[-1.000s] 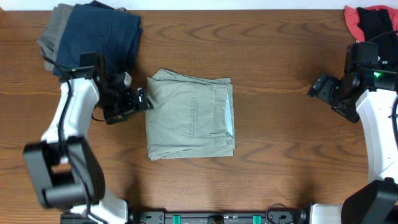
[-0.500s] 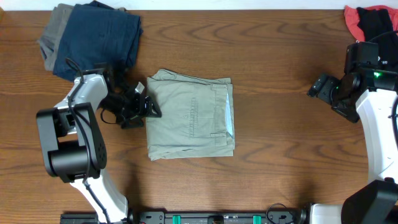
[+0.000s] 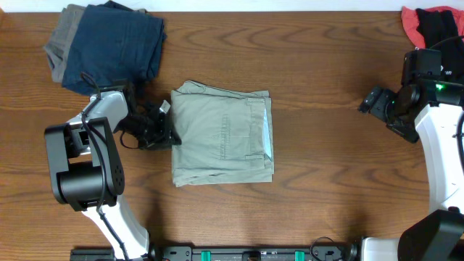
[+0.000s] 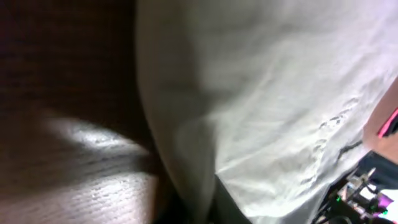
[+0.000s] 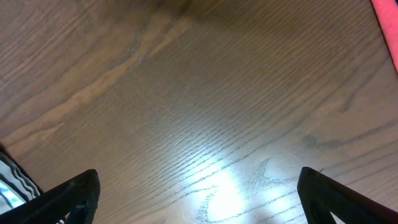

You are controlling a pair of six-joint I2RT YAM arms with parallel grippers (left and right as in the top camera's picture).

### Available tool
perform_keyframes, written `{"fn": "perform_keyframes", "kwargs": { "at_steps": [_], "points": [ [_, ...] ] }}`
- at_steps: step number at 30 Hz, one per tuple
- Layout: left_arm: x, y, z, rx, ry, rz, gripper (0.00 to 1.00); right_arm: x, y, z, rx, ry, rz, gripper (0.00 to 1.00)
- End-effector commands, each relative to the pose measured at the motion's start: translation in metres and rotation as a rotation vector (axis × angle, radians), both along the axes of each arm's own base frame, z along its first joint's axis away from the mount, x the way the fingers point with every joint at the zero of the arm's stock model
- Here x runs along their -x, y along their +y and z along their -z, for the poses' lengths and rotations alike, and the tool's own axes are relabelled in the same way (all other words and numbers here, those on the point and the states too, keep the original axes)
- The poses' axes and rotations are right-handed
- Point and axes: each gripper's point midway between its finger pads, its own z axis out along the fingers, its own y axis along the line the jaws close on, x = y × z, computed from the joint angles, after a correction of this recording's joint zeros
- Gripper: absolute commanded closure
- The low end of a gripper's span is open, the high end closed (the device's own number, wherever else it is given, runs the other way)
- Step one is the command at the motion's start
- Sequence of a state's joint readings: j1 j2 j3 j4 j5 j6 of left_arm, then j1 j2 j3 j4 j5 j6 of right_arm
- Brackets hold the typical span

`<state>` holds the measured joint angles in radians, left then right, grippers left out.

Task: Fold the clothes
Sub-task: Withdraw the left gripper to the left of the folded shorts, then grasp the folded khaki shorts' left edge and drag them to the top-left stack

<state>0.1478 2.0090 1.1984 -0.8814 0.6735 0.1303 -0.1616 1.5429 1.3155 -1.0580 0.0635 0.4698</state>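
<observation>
From above, the khaki shorts (image 3: pixel 221 134) lie at the centre of the wooden table (image 3: pixel 326 188), already folded into a compact rectangle with squared edges. The left claw (image 3: pixel 167 129) sits at their 9 o'clock edge, pinched narrow, apparently on that edge. The right claw (image 3: pixel 377 101) hangs at 3 o'clock, well apart from them. Navy and grey folded garments (image 3: pixel 109 40) are stacked at 10 o'clock, and a red-and-black garment (image 3: pixel 433 25) lies at 2 o'clock.

The left wrist view is mostly filled with pale fabric pressed close. Its fingers are hidden.

In the right wrist view the fingertips (image 5: pixel 68 193) are spread wide over bare wood, holding nothing.

I'd judge the folding nearly finished, with only a last fold or a move to the stack left.
</observation>
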Motion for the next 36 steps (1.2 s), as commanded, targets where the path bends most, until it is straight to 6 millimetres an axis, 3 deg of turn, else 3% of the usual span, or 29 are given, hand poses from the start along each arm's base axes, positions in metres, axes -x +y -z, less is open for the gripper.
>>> {"fn": "perform_keyframes", "kwargs": {
  "at_steps": [1,8,16,21,29,36],
  "points": [
    [0.000,0.006,0.006,-0.052,0.050,-0.037,0.94,0.000,-0.002,-0.005,0.012,-0.014,-0.003,0.01],
    [-0.033,0.017,-0.028,-0.201,0.001,0.018,0.94,0.000,-0.002,-0.005,0.012,-0.014,-0.003,0.01],
    [-0.117,0.025,-0.101,-0.447,-0.283,0.030,0.94,0.000,-0.002,-0.005,0.012,-0.014,-0.003,0.01],
    [-0.150,0.045,-0.142,-0.554,-0.416,-0.031,0.94,0.000,-0.002,-0.005,0.012,-0.014,-0.003,0.01],
    [-0.192,0.068,-0.201,-0.582,-0.609,-0.162,0.94,0.000,-0.002,-0.005,0.012,-0.014,-0.003,0.01],
    [-0.217,0.086,-0.221,-0.569,-0.694,-0.312,0.94,0.000,-0.002,-0.005,0.012,-0.014,-0.003,0.01]
  ]
}}
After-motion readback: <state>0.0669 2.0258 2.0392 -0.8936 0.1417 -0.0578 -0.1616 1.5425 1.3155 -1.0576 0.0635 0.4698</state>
